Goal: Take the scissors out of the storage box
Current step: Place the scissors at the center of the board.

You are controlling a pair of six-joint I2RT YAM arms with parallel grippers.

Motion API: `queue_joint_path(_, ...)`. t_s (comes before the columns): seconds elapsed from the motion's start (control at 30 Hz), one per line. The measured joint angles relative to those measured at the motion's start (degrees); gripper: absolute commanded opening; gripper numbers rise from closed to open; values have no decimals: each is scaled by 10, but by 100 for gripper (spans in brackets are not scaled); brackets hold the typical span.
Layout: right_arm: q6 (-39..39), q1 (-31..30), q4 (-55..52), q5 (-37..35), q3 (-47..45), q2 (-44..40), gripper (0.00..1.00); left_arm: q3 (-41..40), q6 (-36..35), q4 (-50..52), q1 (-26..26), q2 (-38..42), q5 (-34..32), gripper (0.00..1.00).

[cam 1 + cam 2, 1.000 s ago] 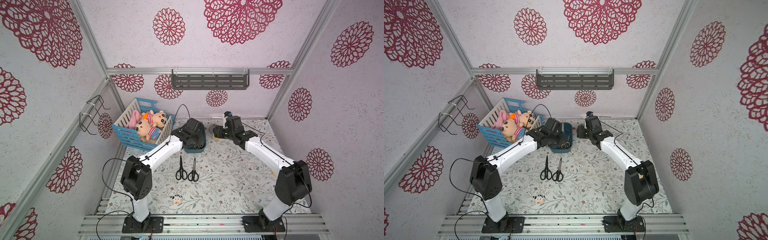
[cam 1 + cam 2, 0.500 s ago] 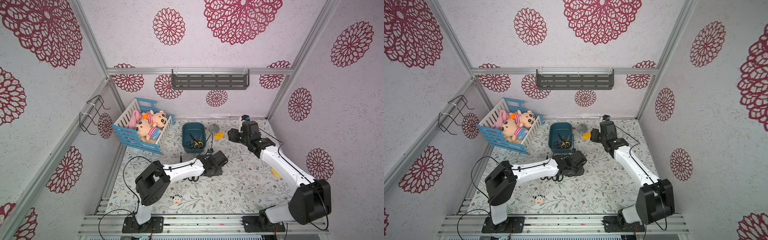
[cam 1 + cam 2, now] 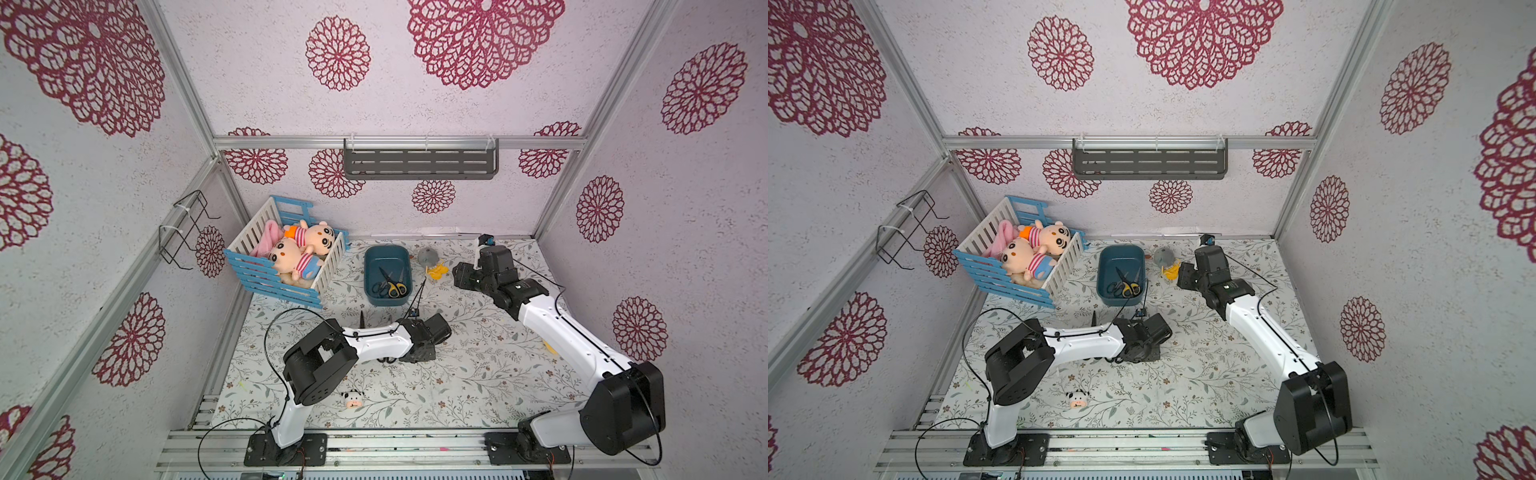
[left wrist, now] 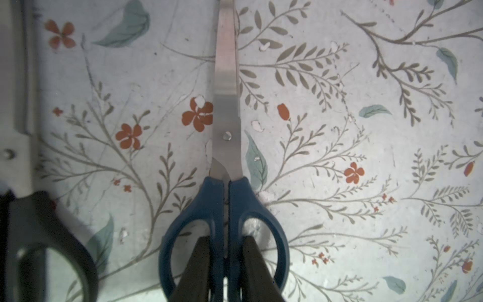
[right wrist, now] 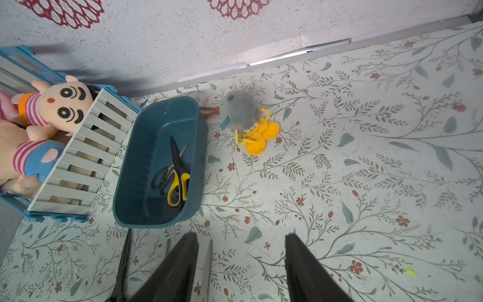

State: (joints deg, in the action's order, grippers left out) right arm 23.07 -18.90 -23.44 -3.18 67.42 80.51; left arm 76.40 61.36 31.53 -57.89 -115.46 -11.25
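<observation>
The left gripper (image 4: 226,272) had its jaws drawn nearly together, one finger (image 4: 198,266) through each loop of the dark blue scissors (image 4: 226,198), pinching the two inner handle bars between them. That pair lay flat on the floral table (image 4: 366,130), blades closed, on the near side of the storage box (image 3: 384,259), well outside it. Just beside it lay a black-handled pair (image 4: 34,235), untouched, its tip showing past the left arm in a top view (image 3: 361,318).

The right gripper (image 5: 240,236) hovered just off the box's right side. Its jaws stood apart at a middling width, holding and touching nothing.

Inside the box, against its right wall and toward its near end, lay two more: the yellow-and-black scissors (image 5: 179,183) on top, crossing a smaller black pair (image 5: 162,177). Both top views show them there (image 3: 1130,287). A grey plush toy (image 5: 239,111) sat just right of the box's far end, and a slatted crate (image 5: 86,157) stood along the box's left side.
</observation>
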Motion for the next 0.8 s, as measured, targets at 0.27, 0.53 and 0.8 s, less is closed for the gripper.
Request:
queue_joint_path(0.27, 1, -3, 2, 0, 2, 3, 59, -24, 0, -10, 9, 16, -1, 0)
queue_joint_path(0.53, 1, -9, 4, 0, 4, 12, 59, -40, 0, -20, 12, 25, 2, 12)
queue_joint_path(0.8, 1, -10, 5, 0, 4, 12, 59, -34, 2, -10, 13, 25, 1, 23)
